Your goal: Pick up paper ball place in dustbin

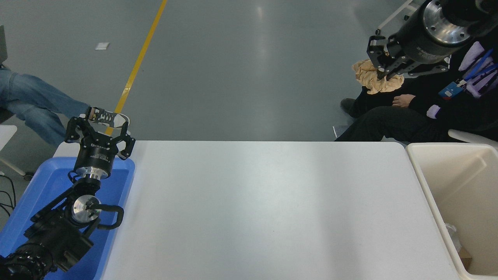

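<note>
While the white table (264,210) fills most of what we see, its surface carries only a faint shadow down the middle. At its right end we find the dustbin (424,182), cream-white and deep, with what may be a bit of clear wrapping and a brown scrap low inside, though that corner is too cut off for us to be sure. At the left end lies a shallow blue tray (46,182), and over it we see the left arm parked, its left gripper (99,122) pointing away from us with the fingers spread apart and nothing between them. Beyond the table's far right corner a person in dark clothes (412,120) sits, one hand resting on a knee. In the upper right corner we see the right arm raised high, well above the table and the bin. Its right gripper (383,72) is clamped onto the paper ball (369,77), a crumpled tan wad that hangs in the air in front of the seated person, up and to the left of the dustbin.
</note>
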{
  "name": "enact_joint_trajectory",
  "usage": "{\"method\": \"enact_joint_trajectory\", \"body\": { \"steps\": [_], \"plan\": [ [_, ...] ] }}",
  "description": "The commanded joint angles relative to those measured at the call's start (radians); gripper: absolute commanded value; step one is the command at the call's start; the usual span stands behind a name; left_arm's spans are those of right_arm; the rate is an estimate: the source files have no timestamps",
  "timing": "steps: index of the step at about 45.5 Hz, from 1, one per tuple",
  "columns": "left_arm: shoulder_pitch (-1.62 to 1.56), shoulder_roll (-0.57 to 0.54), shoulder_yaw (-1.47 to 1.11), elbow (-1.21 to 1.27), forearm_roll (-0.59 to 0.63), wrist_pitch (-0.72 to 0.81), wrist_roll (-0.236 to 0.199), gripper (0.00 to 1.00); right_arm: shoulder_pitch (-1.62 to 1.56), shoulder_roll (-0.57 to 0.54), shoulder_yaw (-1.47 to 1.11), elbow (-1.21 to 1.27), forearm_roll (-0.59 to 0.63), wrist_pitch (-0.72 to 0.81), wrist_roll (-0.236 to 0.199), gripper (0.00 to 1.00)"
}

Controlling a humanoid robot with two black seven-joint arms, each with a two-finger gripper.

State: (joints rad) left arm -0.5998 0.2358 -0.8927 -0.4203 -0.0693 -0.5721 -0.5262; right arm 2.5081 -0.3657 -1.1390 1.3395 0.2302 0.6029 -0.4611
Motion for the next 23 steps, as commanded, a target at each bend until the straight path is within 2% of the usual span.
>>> {"method": "enact_joint_trajectory", "body": {
  "steps": [1,10,23],
  "plan": [
    [0.0,0.0,0.0,0.0,0.0,0.0,0.0,0.99,0.058,-0.019,-0.057,0.015,-0.003,0.032,-0.002,0.0],
    [0.0,0.0,0.0,0.0,0.0,0.0,0.0,0.99,0.037,-0.036,-0.215,0.0,0.006,0.014,-0.001,0.0],
    [0.0,-0.001,0.0,0.0,0.0,0.0,0.0,0.99,-0.078,-0.306,-0.327,-0.088,-0.038,-0.031,0.001,0.0]
  ]
}}
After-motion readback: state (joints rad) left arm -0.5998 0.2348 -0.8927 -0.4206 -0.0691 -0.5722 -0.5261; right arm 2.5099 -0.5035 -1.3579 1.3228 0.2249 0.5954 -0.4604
